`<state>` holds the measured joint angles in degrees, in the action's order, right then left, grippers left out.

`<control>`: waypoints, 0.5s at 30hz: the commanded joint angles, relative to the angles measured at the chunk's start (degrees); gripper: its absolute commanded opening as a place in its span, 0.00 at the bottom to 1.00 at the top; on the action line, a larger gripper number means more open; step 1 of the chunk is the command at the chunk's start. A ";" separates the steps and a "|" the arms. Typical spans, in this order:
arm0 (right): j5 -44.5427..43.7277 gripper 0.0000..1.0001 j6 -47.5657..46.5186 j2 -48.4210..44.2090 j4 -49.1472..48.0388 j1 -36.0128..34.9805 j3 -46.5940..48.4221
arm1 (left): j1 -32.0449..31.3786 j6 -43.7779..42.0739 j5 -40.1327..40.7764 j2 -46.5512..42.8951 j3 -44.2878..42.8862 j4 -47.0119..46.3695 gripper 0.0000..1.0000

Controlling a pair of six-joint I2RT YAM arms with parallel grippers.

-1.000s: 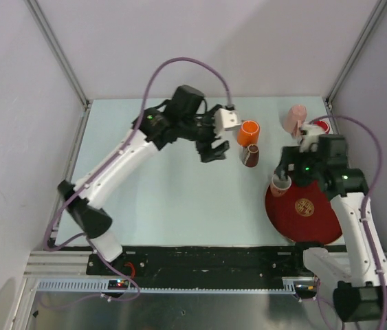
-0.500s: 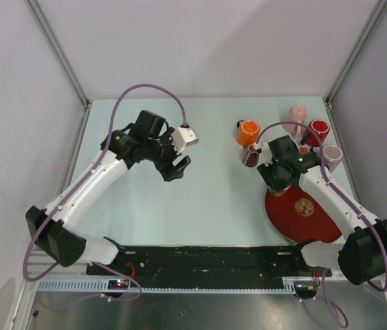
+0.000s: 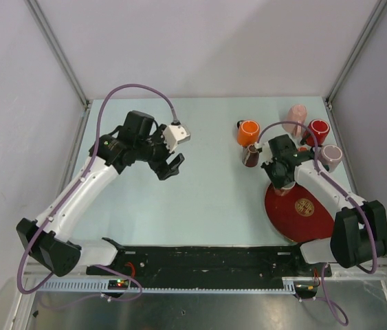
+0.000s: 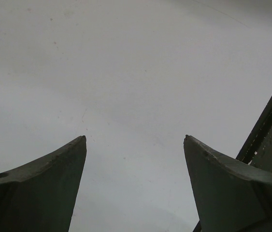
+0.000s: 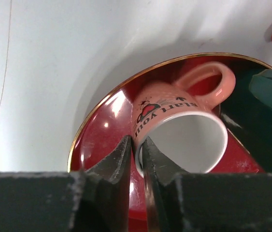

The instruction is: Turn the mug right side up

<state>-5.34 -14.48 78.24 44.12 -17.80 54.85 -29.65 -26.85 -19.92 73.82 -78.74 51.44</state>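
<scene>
top external | left hand (image 3: 170, 167) drew back | right hand (image 5: 136, 145) pinches mug (image 5: 174, 104)

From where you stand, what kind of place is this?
Probably a robot test cell: plain walls on metal frame posts, two arms bolted at the table edge, and mugs with a red plate as props.

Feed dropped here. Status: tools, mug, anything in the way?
Left tool open, over table. Right tool shut on mug rim, above plate. Brown mug close by.
</scene>
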 commanded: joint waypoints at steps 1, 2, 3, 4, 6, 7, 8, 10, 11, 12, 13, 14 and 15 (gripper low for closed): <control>1.42 0.15 -1.42 -1.20 -4.39 2.61 0.05 | 0.90 1.13 -1.96 -1.83 0.43 -1.37 0.85; 1.58 0.14 -1.73 -1.18 -5.01 2.95 0.07 | 0.95 1.12 -2.18 -1.83 0.39 -1.40 0.85; 1.62 0.13 -1.93 -1.08 -5.45 3.26 0.03 | 1.02 1.20 -2.47 -1.75 0.28 -1.37 0.85; 1.46 0.12 -2.16 -0.90 -5.97 3.63 0.01 | 1.05 1.19 -2.61 -1.71 0.13 -1.36 0.85; 2.53 0.11 -2.60 -0.61 -6.76 4.55 0.06 | 1.14 1.19 -2.72 -1.67 -0.08 -1.39 0.85; 3.32 0.10 -2.72 -0.62 -7.03 5.07 0.07 | 1.20 1.23 -2.69 -1.62 -0.18 -1.37 0.85; 4.02 0.10 -2.64 -0.71 -7.42 5.72 0.08 | 1.23 1.21 -2.72 -1.64 -0.18 -1.40 0.85; 6.29 0.10 -2.52 -0.89 -8.05 6.74 0.08 | 1.32 1.13 -2.66 -1.64 -0.12 -1.36 0.85; 7.00 0.11 -2.55 -1.02 -8.29 7.13 0.04 | 1.38 1.11 -2.66 -1.61 -0.06 -1.35 0.86; 7.54 0.12 -2.60 -1.09 -8.45 7.37 0.06 | 1.41 1.11 -2.66 -1.59 0.05 -1.35 0.86; 7.80 0.15 -2.63 -1.26 -8.53 7.49 0.07 | 1.47 1.06 -2.71 -1.63 0.11 -1.30 0.85; 7.85 0.19 -2.60 -1.34 -8.53 7.59 0.03 | 1.54 1.04 -2.69 -1.69 0.14 -1.32 0.86; 7.78 0.24 -2.50 -1.38 -8.52 7.64 0.06 | 1.58 1.02 -2.68 -1.68 0.19 -1.33 0.86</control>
<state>0.51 -16.40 78.24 38.57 -10.70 54.43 -28.86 -26.79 -21.39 73.76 -78.41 51.48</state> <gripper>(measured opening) 0.177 0.854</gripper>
